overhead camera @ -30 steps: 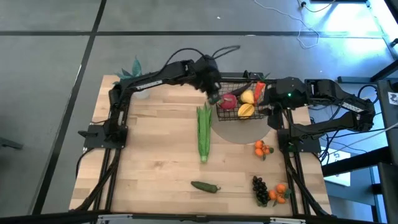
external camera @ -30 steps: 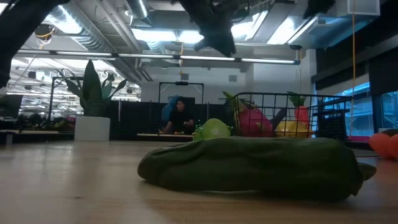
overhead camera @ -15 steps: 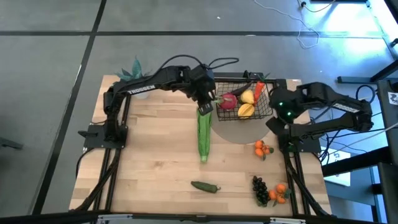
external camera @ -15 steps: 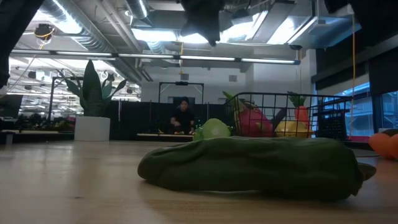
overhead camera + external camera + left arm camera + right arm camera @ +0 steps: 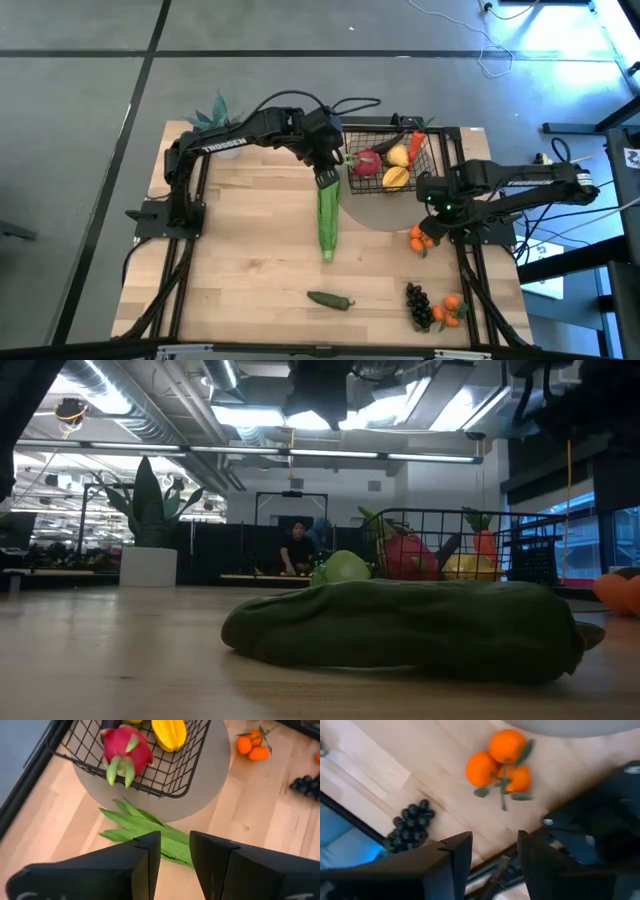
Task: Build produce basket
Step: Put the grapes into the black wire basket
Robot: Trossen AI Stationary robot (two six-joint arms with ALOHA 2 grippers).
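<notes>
High view shows the left gripper (image 5: 326,178) over the leafy end of the corn (image 5: 328,218), just beside the basket (image 5: 388,166); its fingers (image 5: 142,857) are spread with a narrow gap. The right gripper (image 5: 432,212) hangs near an orange cluster (image 5: 423,239), fingers parted. Risk: the long corn may pivot or snag the basket rim if pinched at one end. Counted: one corn, one green pepper (image 5: 330,299), one bunch of grapes (image 5: 418,304), two orange clusters on the bench (image 5: 250,260); several pieces already lie in the basket.
</notes>
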